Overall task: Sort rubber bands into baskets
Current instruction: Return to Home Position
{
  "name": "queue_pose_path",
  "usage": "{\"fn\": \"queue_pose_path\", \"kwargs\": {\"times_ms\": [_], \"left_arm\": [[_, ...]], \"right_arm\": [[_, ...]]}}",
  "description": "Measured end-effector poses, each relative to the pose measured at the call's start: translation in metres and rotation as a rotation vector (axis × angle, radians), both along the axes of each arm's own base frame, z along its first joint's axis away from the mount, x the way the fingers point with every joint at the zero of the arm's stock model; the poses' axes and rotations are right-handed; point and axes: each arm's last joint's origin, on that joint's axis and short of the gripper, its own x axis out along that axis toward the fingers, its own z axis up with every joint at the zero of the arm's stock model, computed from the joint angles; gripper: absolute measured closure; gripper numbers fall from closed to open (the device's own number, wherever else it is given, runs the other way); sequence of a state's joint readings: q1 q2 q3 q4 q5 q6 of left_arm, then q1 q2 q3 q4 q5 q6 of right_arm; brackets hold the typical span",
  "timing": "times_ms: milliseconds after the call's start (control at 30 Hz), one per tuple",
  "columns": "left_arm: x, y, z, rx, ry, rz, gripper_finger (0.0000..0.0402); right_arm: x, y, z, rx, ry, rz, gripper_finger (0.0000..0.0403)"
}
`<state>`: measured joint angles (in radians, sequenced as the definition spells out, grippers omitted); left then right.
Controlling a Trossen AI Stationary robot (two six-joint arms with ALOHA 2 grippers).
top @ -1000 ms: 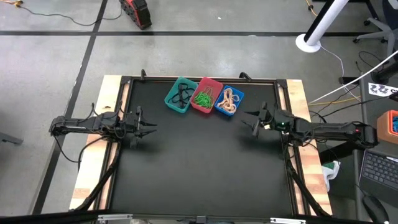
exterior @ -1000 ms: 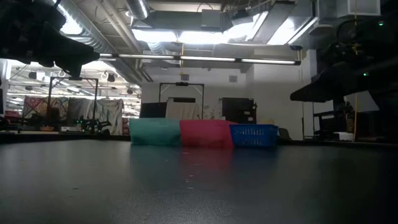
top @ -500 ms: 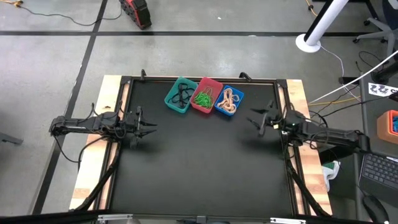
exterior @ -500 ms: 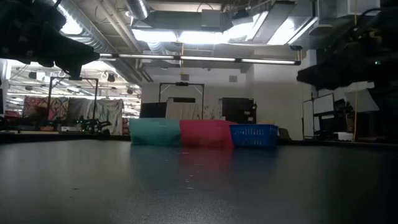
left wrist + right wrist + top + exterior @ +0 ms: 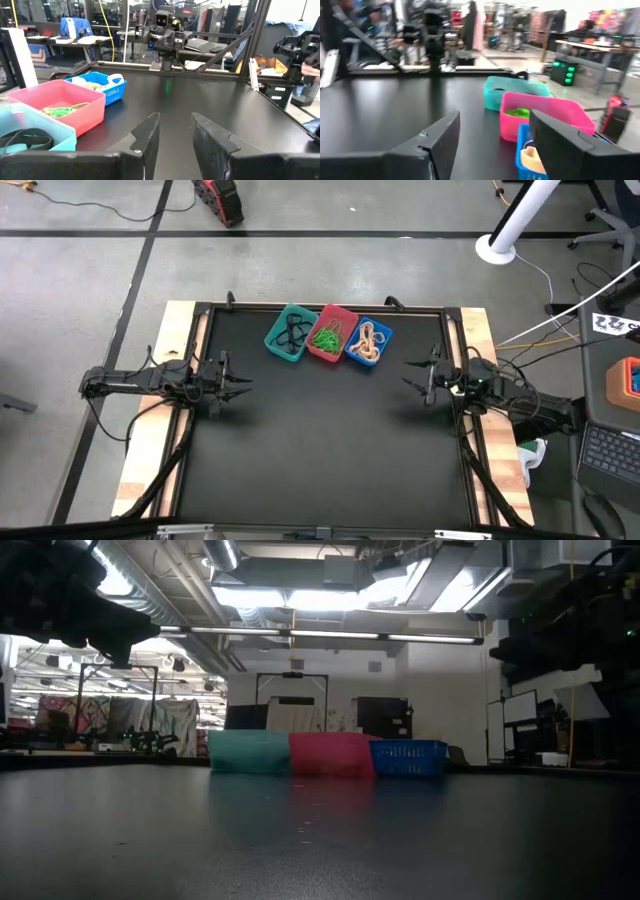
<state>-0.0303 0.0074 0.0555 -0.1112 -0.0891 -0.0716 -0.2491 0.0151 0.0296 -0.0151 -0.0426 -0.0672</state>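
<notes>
Rubber bands (image 5: 325, 338) are lying colour-sorted in the baskets (image 5: 328, 756) at the table's (image 5: 320, 450) twelve o'clock. Left pincer (image 5: 238, 385) at nine, narrowly parted, and right pincer (image 5: 410, 375) at three, wide, are hovering empty, seemingly parking.

White tag (image 5: 617, 325) right of the table (image 5: 330, 450), seemingly "22"; nothing else legible.
</notes>
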Motion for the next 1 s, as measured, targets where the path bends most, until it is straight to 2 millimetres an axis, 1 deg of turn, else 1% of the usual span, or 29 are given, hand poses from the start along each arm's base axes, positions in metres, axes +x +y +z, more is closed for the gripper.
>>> {"fn": "queue_pose_path", "kwargs": {"times_ms": [100, 267, 400, 733, 867, 1000], "left_arm": [[0.0000, 0.0000, 0.0000, -0.008, 0.000, 0.001, 0.0293], [0.0000, 0.0000, 0.0000, -0.002, 0.000, 0.001, 0.0293], [0.0000, 0.0000, 0.0000, -0.007, 0.000, 0.001, 0.0293], [0.0000, 0.0000, 0.0000, -0.005, 0.000, 0.001, 0.0293], [0.0000, 0.0000, 0.0000, -0.006, 0.000, 0.001, 0.0293], [0.0000, 0.0000, -0.0001, -0.006, 0.000, 0.001, 0.0293]], "right_arm": [[-0.0035, 0.0023, 0.0056, -0.015, 0.043, 0.047, 0.0164], [-0.0051, 0.0027, 0.0032, -0.001, 0.106, 0.049, 0.0164], [-0.0056, 0.0028, 0.0022, 0.025, 0.121, 0.048, 0.0164], [-0.0047, 0.0026, 0.0038, 0.009, 0.089, 0.049, 0.0164], [-0.0001, 0.0014, 0.0004, -0.015, -0.021, 0.046, 0.0164], [0.0012, 0.0011, -0.0017, -0.033, -0.026, 0.046, 0.0164]]}}
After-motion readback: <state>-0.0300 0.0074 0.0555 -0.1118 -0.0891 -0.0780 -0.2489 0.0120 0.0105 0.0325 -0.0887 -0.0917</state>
